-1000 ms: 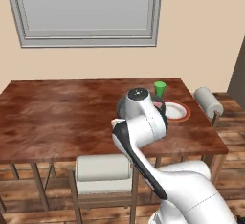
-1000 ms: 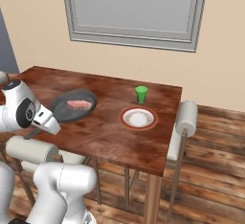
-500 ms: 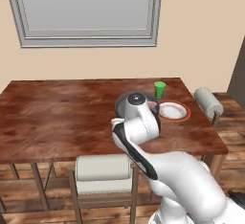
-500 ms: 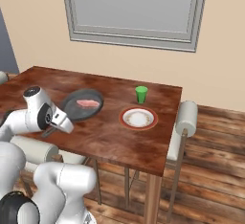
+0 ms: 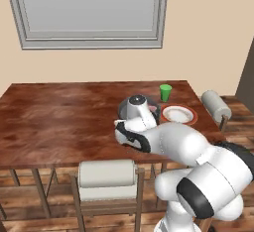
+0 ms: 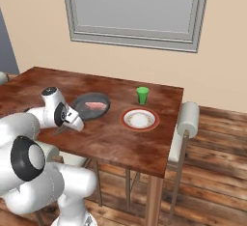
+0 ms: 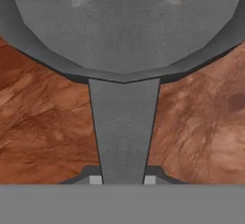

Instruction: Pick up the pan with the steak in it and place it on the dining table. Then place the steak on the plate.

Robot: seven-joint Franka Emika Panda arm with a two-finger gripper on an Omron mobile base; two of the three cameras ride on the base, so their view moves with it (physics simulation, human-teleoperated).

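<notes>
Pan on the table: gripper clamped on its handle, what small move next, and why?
Probably open the gripper and back off the handle. The pan already sits on the dining table beside the plate, with the steak inside, so the steak comes next.

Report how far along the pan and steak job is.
Done: the pan is over the dining table, beside the plate. Whether it rests on the table I cannot tell. In hand: the tool is shut on the pan's handle. Left: release, then move the steak, now in the pan, to the plate.
</notes>
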